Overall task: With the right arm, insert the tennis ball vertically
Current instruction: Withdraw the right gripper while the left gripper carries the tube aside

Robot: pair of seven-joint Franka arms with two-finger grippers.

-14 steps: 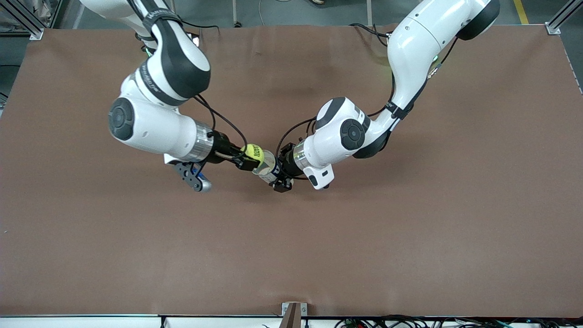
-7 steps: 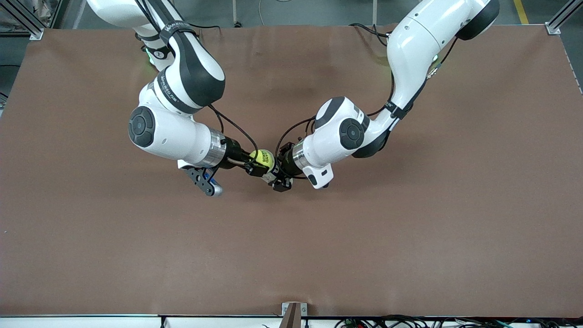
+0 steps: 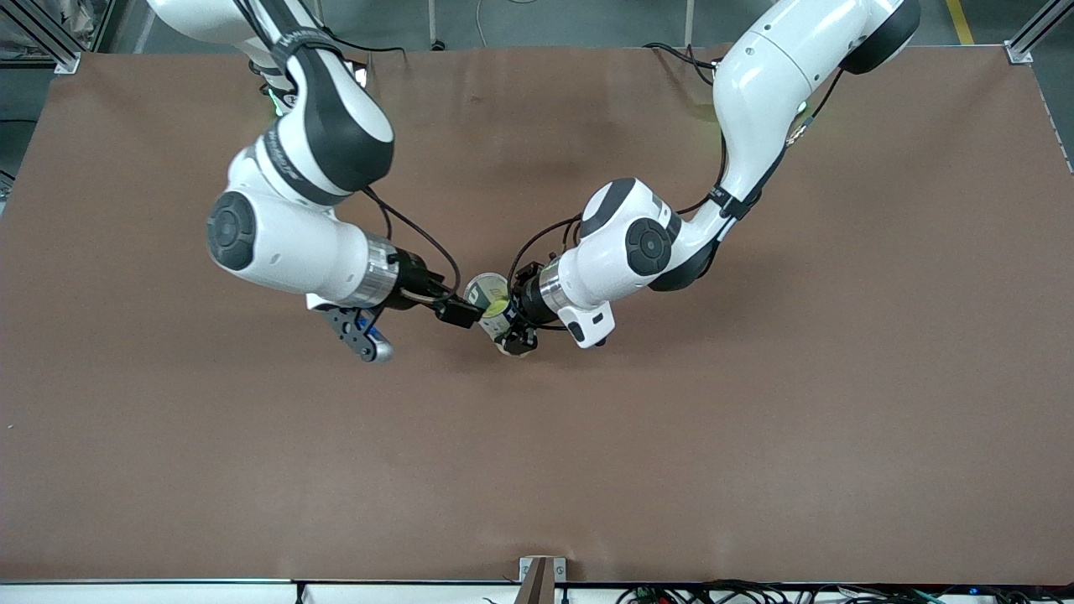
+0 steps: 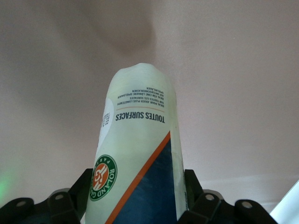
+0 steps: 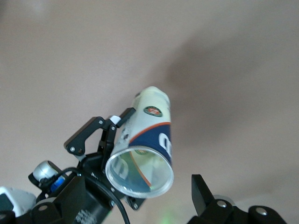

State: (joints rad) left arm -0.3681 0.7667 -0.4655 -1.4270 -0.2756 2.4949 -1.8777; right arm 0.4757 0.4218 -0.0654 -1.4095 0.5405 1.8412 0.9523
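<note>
My left gripper (image 3: 515, 337) is shut on a clear tennis-ball can (image 3: 493, 307) with a blue, white and orange label, and holds it tilted above the middle of the table, open mouth up. The can fills the left wrist view (image 4: 140, 154) between the left gripper (image 4: 138, 186). A yellow tennis ball (image 3: 502, 309) shows inside the can. My right gripper (image 3: 459, 312) is open and empty, just beside the can's mouth. The right wrist view looks into the can's round mouth (image 5: 139, 171), with one of the right gripper's fingers (image 5: 203, 193) beside it.
The brown table mat (image 3: 537, 453) lies under both arms. A small metal bracket (image 3: 541, 574) sits at the table's edge nearest the front camera. Frame posts (image 3: 1028, 46) stand at the corners by the arm bases.
The right gripper carried the yellow ball onto the can's mouth, then let go. The ball is now inside the can, and the right gripper has drawn back toward its own end.
</note>
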